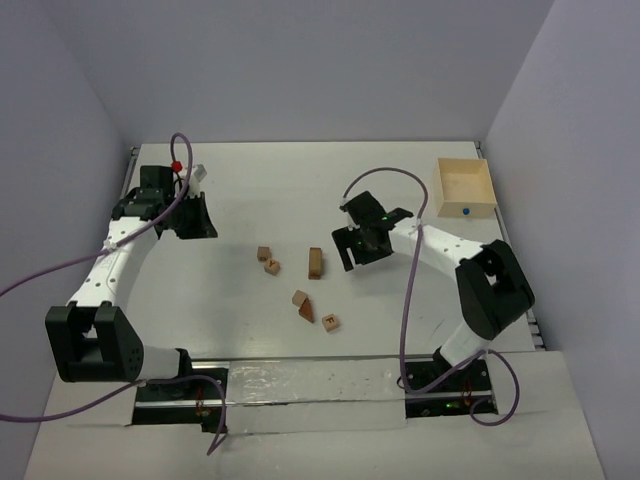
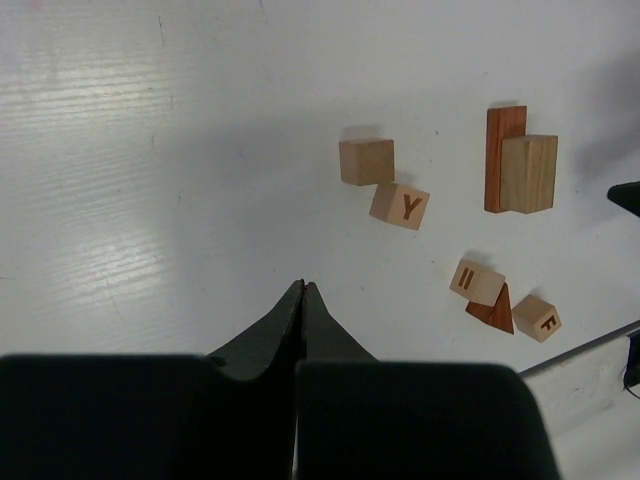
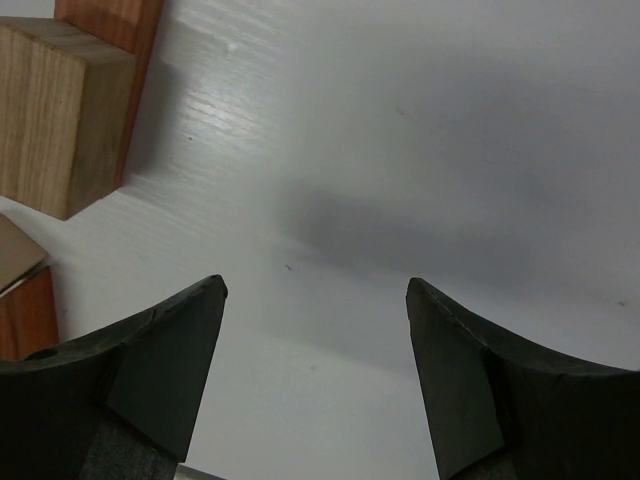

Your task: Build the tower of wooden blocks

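The wood blocks lie loose on the white table; no wood block tower is in view. A plain tan cube [image 2: 366,161] touches a Y cube [image 2: 400,205]. A tan oblong [image 2: 528,173] lies on a reddish-brown bar [image 2: 503,158]. Nearer, a marked cube [image 2: 477,281] rests on a reddish-brown wedge [image 2: 493,310], with an F cube [image 2: 536,318] beside them. My left gripper [image 2: 303,287] is shut and empty, well left of the blocks [image 1: 205,222]. My right gripper [image 3: 315,290] stands open over bare table, just right of the oblong [image 3: 55,115] and bar [image 1: 315,262].
An open light-wood square box [image 1: 465,188] with a small blue spot on its front sits at the back right. Purple cables loop from both arms. Grey walls close in the table on three sides.
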Controlling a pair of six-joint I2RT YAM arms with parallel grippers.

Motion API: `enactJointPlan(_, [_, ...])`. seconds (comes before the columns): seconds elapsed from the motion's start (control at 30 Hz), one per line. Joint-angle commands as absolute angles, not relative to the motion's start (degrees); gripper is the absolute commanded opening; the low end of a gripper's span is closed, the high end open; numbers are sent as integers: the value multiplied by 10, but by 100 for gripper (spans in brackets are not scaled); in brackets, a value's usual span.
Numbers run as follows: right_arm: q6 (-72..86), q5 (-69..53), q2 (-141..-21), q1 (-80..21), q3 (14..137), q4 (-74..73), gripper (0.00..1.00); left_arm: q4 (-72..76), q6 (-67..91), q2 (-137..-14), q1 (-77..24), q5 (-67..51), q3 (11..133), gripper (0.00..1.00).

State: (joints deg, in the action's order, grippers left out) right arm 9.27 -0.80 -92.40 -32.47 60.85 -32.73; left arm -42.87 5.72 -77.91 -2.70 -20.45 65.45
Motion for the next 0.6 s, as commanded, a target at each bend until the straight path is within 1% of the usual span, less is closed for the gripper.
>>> enactJointPlan(0.0, [120,-1,-978,-348,648,-330,80,-402,53,-773,-18,-219,658,4])
enactJointPlan(0.3, [141,-10,-1057,-352,715,-352,80,-396,54,-768,-13,-223,649,5])
enactJointPlan(0.57, [160,-38,-1068,-352,722,-341,81,-397,54,-774,-13,-227,654,5])
